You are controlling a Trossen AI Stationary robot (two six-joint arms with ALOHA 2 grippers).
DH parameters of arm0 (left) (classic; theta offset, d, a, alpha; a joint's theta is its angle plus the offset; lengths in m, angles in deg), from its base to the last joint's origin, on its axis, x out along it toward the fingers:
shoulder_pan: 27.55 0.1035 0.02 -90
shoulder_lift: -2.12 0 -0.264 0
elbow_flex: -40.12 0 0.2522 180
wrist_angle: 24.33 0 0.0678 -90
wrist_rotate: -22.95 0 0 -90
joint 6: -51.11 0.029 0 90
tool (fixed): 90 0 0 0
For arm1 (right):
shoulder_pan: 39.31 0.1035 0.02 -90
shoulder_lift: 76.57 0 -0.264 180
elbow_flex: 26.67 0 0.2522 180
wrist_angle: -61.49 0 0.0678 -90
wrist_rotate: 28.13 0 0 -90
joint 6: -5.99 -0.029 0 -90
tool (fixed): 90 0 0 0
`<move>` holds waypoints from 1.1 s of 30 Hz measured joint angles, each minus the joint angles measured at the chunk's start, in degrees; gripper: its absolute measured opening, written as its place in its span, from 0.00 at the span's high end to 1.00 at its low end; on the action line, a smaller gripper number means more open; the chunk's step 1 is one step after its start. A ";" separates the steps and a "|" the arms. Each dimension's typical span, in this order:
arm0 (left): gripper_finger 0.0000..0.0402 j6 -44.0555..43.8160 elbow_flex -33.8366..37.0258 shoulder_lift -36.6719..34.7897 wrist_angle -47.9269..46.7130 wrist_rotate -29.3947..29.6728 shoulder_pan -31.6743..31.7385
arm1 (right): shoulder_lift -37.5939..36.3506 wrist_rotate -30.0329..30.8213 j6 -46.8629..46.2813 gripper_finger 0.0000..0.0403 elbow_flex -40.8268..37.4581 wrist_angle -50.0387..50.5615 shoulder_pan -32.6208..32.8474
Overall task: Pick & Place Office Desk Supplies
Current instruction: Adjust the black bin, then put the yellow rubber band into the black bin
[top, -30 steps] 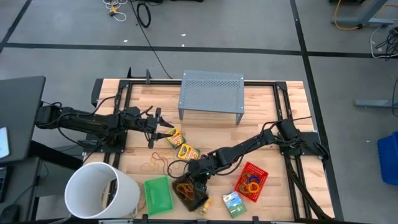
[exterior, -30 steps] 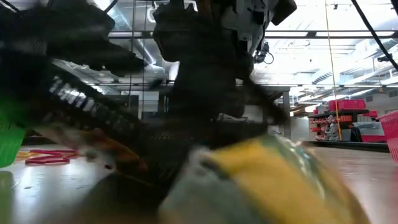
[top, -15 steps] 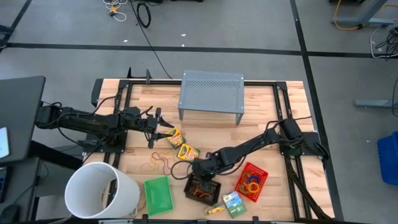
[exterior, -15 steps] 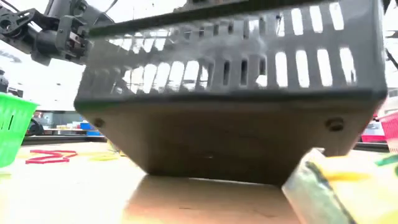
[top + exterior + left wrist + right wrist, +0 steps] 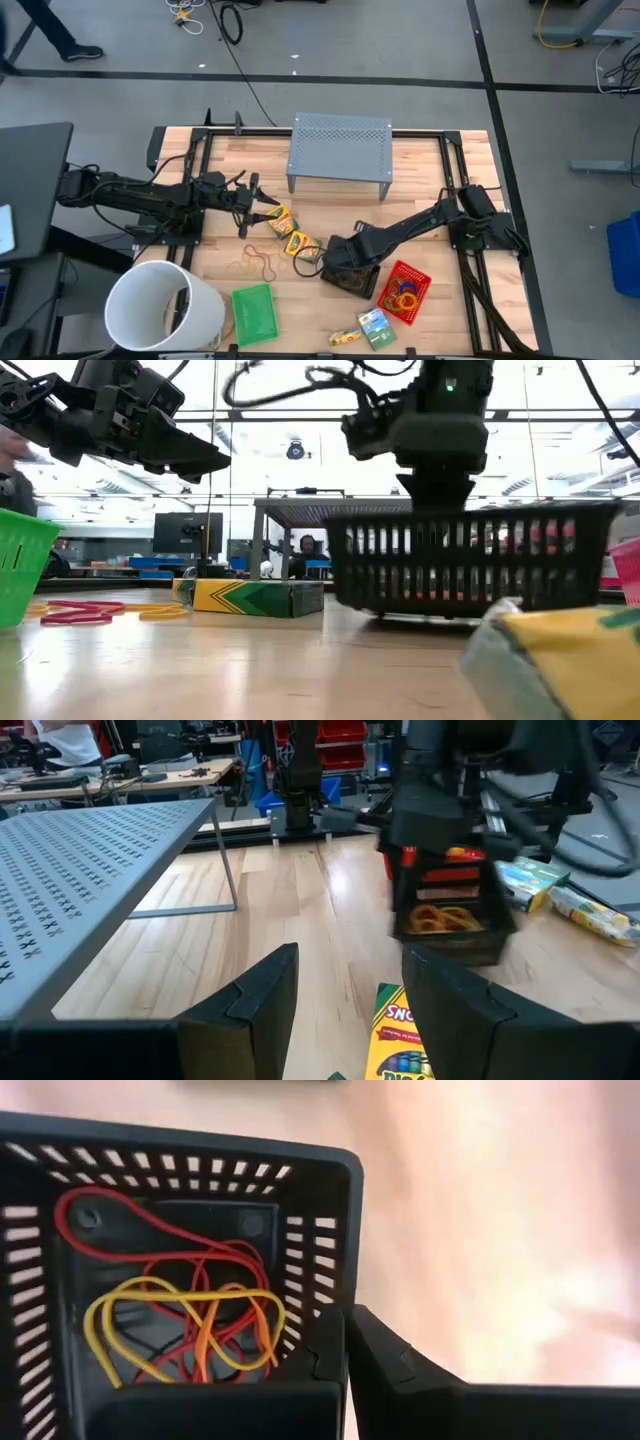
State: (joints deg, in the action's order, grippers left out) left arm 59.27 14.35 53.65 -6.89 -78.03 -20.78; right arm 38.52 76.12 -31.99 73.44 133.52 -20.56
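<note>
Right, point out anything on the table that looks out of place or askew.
The black mesh tray hangs clear of the wood in the low view, the right gripper shut on its wall, rubber bands inside. More loose rubber bands lie on the table, and the white bucket lies on its side.

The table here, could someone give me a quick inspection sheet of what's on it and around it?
Surface: wooden table in a black frame.
Job's things: black mesh tray holding red and yellow rubber bands, beside the red tray of coloured rings; green tray; two crayon boxes; loose rubber bands; a green-and-white box and glue stick at the front edge.
Clutter: white bucket; grey perforated stand.
Grippers: right gripper shut on the black mesh tray's wall; left gripper open above the crayon boxes.
Cables: black cable on the floor.
Surroundings: a person's legs at the far edge.
</note>
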 joint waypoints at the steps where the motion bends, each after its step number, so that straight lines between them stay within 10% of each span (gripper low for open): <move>1: 0.54 0.00 0.00 0.00 0.00 0.00 0.00 | -0.01 1.25 -0.57 0.99 0.00 1.78 -0.21; 10: 0.54 0.26 0.00 0.00 0.09 0.48 0.00 | -0.30 7.04 -1.61 0.96 -0.04 7.02 -1.70; 22: 0.54 0.66 0.00 0.00 -0.15 0.50 0.02 | -3.34 1.65 4.51 0.58 -0.05 -0.51 -2.00; 33: 0.54 0.44 -3.44 1.00 -9.21 1.85 -0.07 | -7.06 10.77 7.12 0.38 0.22 -0.68 -3.56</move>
State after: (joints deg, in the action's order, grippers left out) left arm 59.71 10.91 54.65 -16.11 -76.18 -20.85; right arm 31.46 86.90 -24.87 73.66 132.83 -24.12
